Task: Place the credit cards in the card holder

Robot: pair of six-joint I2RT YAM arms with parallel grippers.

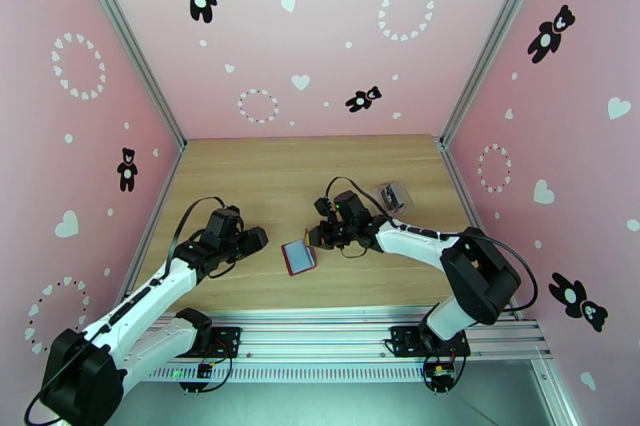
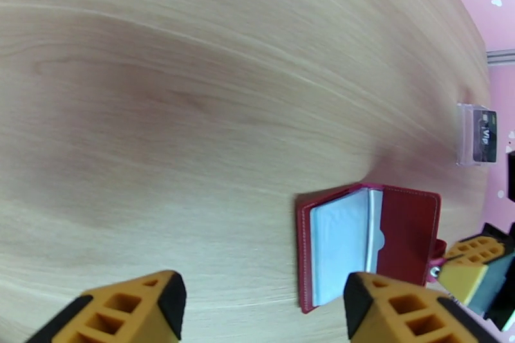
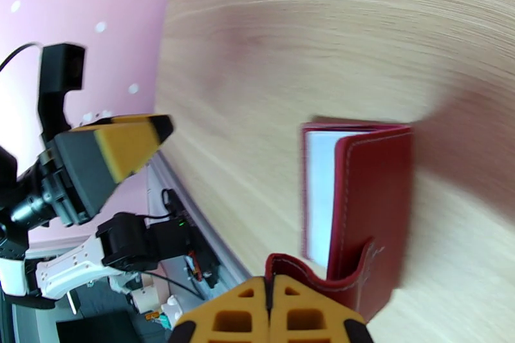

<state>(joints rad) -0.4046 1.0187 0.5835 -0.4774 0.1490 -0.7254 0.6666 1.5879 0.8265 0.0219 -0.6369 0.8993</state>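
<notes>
"On the wooden table point(image 1: 264, 172), mid-frame: how much is done?" the desk editor asks.

"Little, by my reading," says the photographer. "The card holder point(image 1: 299, 257) lies open near the middle, pale sleeves point(image 2: 341, 241) facing up, and no card shows in them. The right gripper point(image 1: 314, 237) has its jaws together, pinched on the snap tab point(image 3: 293, 268) at the holder's edge. The left gripper point(image 1: 258, 240) hangs near the holder's other side, jaws apart with nothing between them. The credit cards point(image 1: 391, 196) sit in a clear box point(image 1: 406, 194) beyond the right arm, well apart from the holder. Every card looks left to fetch and slot in."

"What does each view add?"

"From above comes the layout: holder between the two grippers, box farther back. The left wrist view gives the bare sleeves and one dark card standing in the box. The right wrist view gives the grip itself, the red tab curling up into closed fingertips point(image 3: 225, 318). That detail is too small to judge from overhead."
</notes>
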